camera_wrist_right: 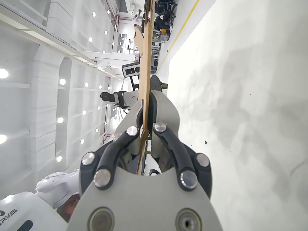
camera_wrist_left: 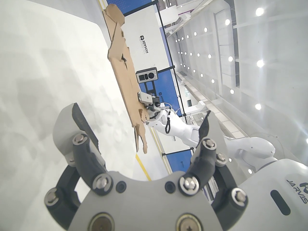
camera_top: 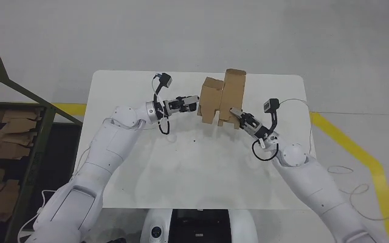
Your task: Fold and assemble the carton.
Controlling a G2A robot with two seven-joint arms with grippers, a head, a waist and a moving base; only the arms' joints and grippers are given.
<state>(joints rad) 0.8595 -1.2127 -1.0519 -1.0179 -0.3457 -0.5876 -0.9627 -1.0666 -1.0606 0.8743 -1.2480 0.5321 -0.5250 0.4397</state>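
A flat brown cardboard carton [camera_top: 222,97] is held up off the white table [camera_top: 146,176], near its far middle. My right gripper [camera_top: 234,117] is shut on the carton's near right edge; in the right wrist view the sheet [camera_wrist_right: 146,56] runs edge-on between the two fingers [camera_wrist_right: 163,106]. My left gripper [camera_top: 196,103] stands open just beside the carton's left edge, without touching it. In the left wrist view its fingers [camera_wrist_left: 81,123] are spread wide, and the carton [camera_wrist_left: 125,78] hangs farther off with the other arm's gripper [camera_wrist_left: 146,99] clamped on it.
A dark rack with more flat cardboard pieces [camera_top: 15,130] stands off the table's left side. Yellow floor tape [camera_top: 346,143] runs past the right side. The near half of the table is bare.
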